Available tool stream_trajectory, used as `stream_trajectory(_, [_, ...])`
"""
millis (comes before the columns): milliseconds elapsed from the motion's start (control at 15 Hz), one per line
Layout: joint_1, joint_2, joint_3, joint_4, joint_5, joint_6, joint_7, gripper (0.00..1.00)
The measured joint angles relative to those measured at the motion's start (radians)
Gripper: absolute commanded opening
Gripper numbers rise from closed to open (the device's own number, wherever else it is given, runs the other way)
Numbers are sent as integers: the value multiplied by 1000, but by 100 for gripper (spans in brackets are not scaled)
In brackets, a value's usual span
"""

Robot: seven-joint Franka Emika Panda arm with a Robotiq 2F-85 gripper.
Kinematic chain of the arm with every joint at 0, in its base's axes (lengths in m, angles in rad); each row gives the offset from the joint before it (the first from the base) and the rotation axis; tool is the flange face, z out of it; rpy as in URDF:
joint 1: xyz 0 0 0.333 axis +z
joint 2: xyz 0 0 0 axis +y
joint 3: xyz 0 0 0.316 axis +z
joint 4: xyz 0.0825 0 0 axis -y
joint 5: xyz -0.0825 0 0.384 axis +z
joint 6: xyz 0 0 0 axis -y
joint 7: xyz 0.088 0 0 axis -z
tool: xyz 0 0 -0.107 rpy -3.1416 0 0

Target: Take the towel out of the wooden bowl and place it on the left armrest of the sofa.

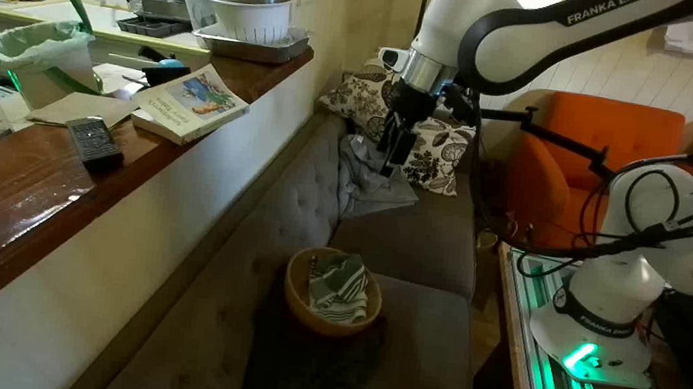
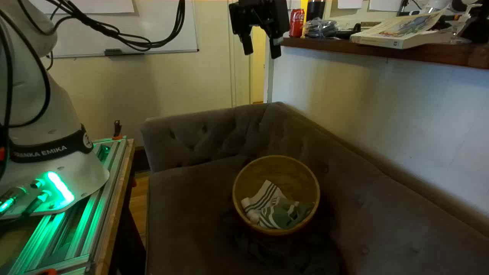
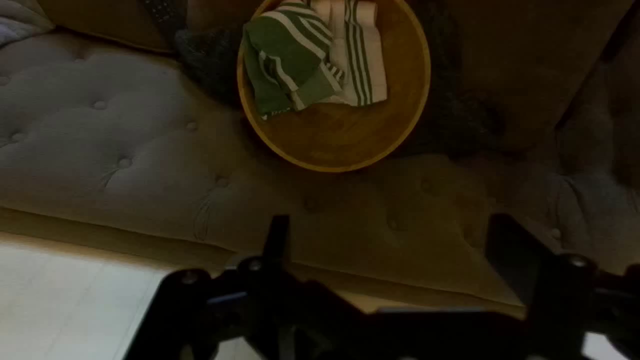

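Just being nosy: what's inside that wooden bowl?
A crumpled green-and-white striped towel lies in the wooden bowl, leaving part of it bare; anything beneath the folds is hidden.

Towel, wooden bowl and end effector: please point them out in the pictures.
Towel (image 3: 301, 61): in the wrist view, on its green part.
Wooden bowl (image 2: 293, 176): in an exterior view, on its inner wall.
End effector (image 2: 261, 50): in an exterior view, midway between its fingertips.

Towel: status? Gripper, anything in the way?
Gripper open, empty, raised. Towel crumpled inside wooden bowl. Nothing seen covering it; bowl might hinder a low side approach.
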Motion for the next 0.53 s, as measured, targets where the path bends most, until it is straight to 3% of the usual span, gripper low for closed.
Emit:
stream_trajectory(333, [1,16,1,1,11,0,7,100])
stream_trajectory(533, [11,109,-1,4,79,34,5,100])
